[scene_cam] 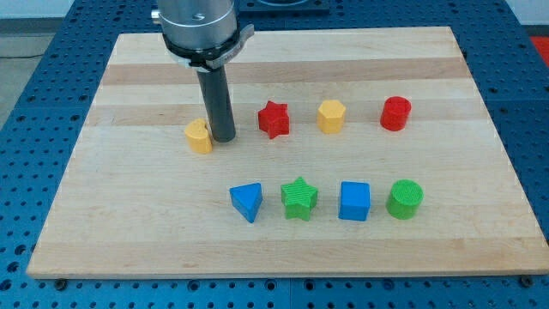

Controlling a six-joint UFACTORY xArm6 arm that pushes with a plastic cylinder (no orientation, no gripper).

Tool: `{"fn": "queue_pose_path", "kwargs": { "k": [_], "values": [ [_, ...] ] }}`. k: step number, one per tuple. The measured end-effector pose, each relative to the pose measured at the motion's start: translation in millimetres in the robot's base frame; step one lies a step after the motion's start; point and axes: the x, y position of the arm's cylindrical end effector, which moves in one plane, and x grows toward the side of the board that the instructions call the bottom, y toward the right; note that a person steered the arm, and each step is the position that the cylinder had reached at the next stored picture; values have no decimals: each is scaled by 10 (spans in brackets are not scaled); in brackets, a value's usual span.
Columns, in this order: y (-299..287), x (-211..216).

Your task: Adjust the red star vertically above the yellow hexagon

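Upper row left to right: heart block (199, 136) touching my tip (224, 137), star (274, 119), hexagon (331, 116), cylinder (395, 113), lower row beneath: triangle (247, 202), second star (299, 198), cube (354, 201), second cylinder (404, 198)

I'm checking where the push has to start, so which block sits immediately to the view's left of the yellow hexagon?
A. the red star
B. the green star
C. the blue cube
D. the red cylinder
A: the red star lies just left of the yellow hexagon, in the same upper row.

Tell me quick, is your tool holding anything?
My tip: a plain rod that holds nothing, down on the board right beside the small yellow block, to the view's left of the red star.
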Motion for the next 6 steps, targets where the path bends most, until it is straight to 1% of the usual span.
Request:
{"fn": "queue_pose_path", "kwargs": {
  "k": [3,6],
  "values": [
    [442,-2],
    [989,-692]
  ]
}}
